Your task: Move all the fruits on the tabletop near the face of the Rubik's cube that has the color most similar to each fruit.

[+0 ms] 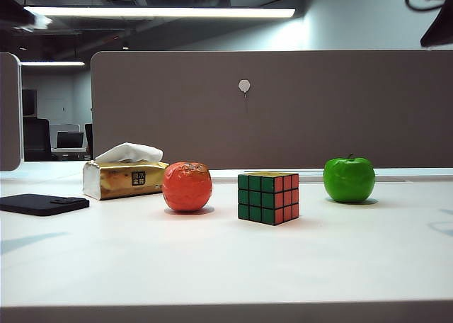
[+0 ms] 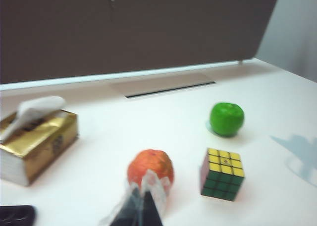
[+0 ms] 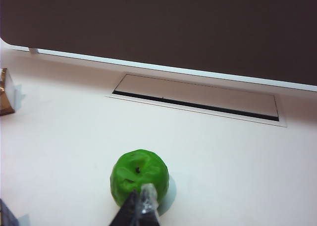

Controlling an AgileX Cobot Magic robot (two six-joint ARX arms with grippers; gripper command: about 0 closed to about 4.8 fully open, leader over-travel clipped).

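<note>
Presently my left claw [image 2: 143,198] hovers pinched together high up, short of the orange-red fruit [image 2: 150,170], my right claw [image 3: 141,206] likewise short of the green apple [image 3: 138,175], mid-desk flanking the Rubik's cube [image 1: 268,197]. Reaching in unopened, either could knock its fruit rolling.

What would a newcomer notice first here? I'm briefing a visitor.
The glossy green apple stands out at the right of the white desk, the wrinkled orange-red fruit left of centre. Between them sits the small Rubik's cube. The left gripper hangs high up, short of the orange fruit, the right gripper likewise short of the apple.
</note>
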